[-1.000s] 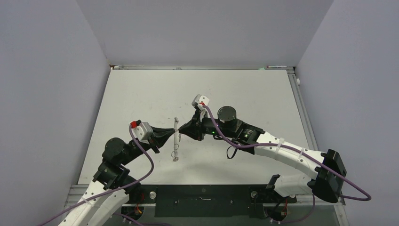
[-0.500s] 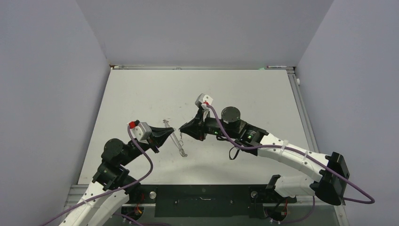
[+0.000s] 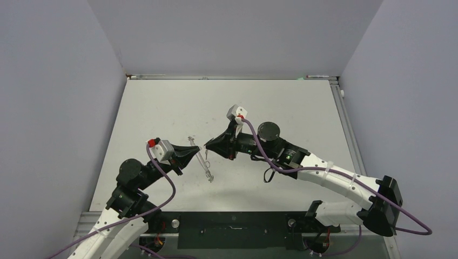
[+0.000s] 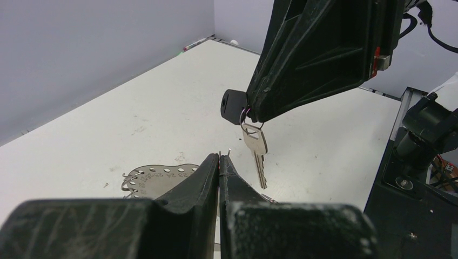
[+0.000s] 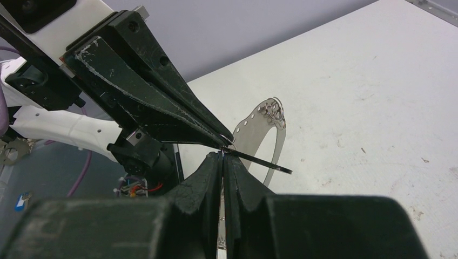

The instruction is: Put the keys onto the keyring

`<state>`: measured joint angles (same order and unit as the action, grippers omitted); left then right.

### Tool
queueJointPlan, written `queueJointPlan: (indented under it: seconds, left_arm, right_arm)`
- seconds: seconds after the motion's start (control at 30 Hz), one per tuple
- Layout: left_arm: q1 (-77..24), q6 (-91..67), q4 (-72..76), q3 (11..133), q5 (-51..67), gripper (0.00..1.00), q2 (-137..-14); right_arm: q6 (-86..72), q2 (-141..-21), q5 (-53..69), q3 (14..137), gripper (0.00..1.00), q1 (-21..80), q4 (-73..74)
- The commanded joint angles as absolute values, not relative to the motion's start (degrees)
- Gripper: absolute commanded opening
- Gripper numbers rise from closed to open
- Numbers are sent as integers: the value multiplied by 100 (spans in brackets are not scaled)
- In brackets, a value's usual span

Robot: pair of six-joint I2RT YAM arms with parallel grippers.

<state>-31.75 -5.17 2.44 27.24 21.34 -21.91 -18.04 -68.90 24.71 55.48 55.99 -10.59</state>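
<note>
My left gripper (image 3: 196, 153) is shut on the rim of the keyring (image 3: 203, 161), a thin silver hoop held above the table, tilted diagonally. In the left wrist view the shut fingertips (image 4: 219, 157) pinch its wire, and the hoop's flat holed part (image 4: 156, 177) shows to the left. My right gripper (image 3: 207, 148) is shut on the key (image 4: 256, 154). Its silver head (image 4: 233, 106) hangs from a small ring at the fingertips and its silver blade hangs down, just beyond the left fingertips. In the right wrist view the shut gripper (image 5: 223, 155) nearly touches the left gripper's tips, with the keyring (image 5: 277, 141) behind.
The white table (image 3: 162, 108) lies under both arms, with grey walls on three sides. A black base plate (image 3: 232, 226) runs along the near edge. A purple cable (image 3: 259, 154) loops along the right arm.
The hoop has swung from upright to a diagonal tilt in the left gripper. The right gripper has risen slightly. Both grippers stay shut.
</note>
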Motion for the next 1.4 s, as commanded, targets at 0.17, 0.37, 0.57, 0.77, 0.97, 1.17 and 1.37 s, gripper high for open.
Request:
queueJointPlan:
  seconds: [0.17,0.37,0.57,0.77,0.97,1.17,1.37]
  left_arm:
    - [-3138,-483,650,2742,2153,0,-2193]
    - [-3138,-483,650,2738,2171,0,-2207]
    - [-3138,-488,648,2738,2180,0,-2215]
    - [-3142,-484,633,2742,2208,0,-2252]
    - [-3138,-490,633,2742,2214,0,-2252]
    - [-3138,-492,635,2742,2233,0,-2242]
    - [-3138,-501,642,2742,2233,0,-2244]
  right_arm:
    - [-1836,-7112,2617,5765,5,5677,-1447]
    - [-1797,-7143,2630,5805,5,5677,-1459]
    - [-1793,-7158,2646,5810,5,5682,-1497]
    - [-1801,-7133,2661,5753,5,5687,-1622]
    - [-1776,-7175,2612,5764,5,5687,-1635]
    - [-1777,-7245,2549,5765,5,5685,-1630]
    - [-1786,-7307,2552,5783,5,5693,-1608]
